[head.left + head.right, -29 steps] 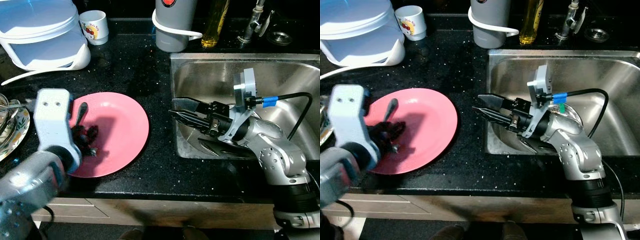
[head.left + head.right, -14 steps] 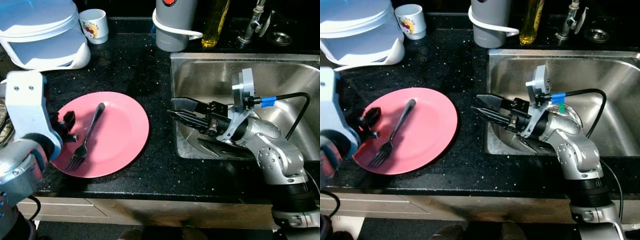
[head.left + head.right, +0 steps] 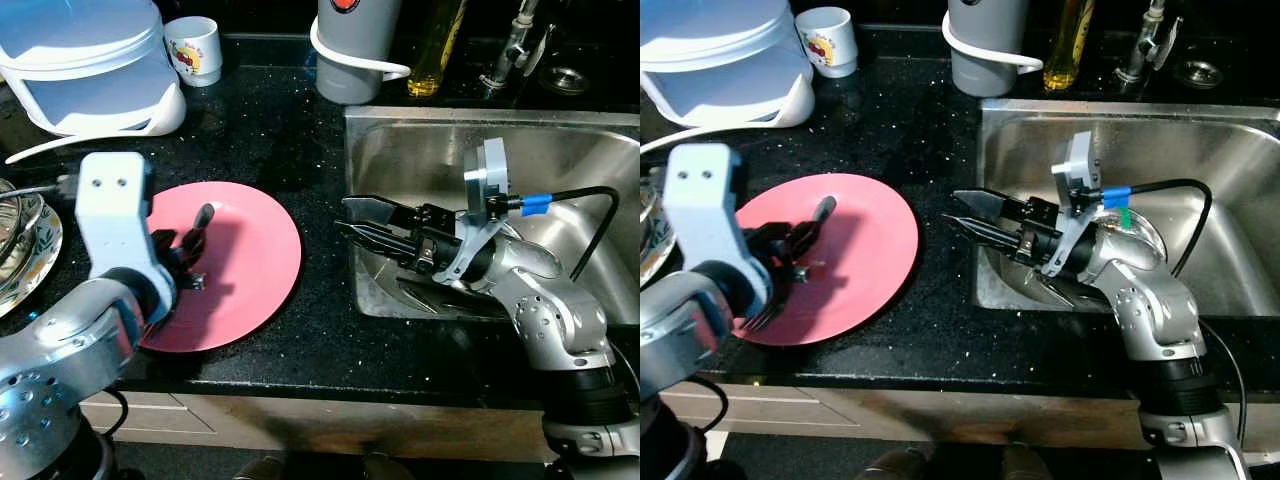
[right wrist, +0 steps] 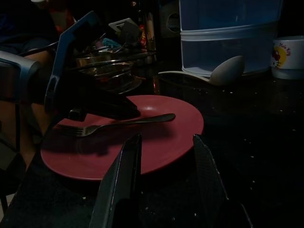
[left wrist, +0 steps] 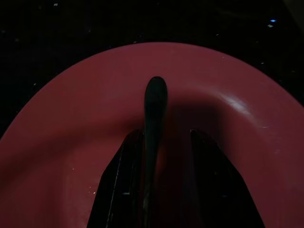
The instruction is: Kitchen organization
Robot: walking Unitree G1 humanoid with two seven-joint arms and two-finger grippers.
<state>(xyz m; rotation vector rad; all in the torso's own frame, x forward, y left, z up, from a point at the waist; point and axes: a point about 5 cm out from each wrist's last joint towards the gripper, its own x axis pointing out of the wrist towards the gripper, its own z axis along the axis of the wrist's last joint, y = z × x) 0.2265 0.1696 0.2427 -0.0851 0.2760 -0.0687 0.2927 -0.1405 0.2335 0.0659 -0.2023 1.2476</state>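
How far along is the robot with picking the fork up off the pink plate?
Not done: the dark metal fork lies flat on the round pink plate. In hand: the left gripper is down over it, open fingers either side of the handle. The right gripper hangs open at the steel sink's edge. Left: closing, lifting, putting it away.

We see a black speckled stone countertop [image 3: 260, 130] running left to right, with a stainless steel sink [image 3: 400, 160] sunk into its right side. A pale cabinet front [image 3: 300, 430] lies below its near edge, and light glints off the steel.
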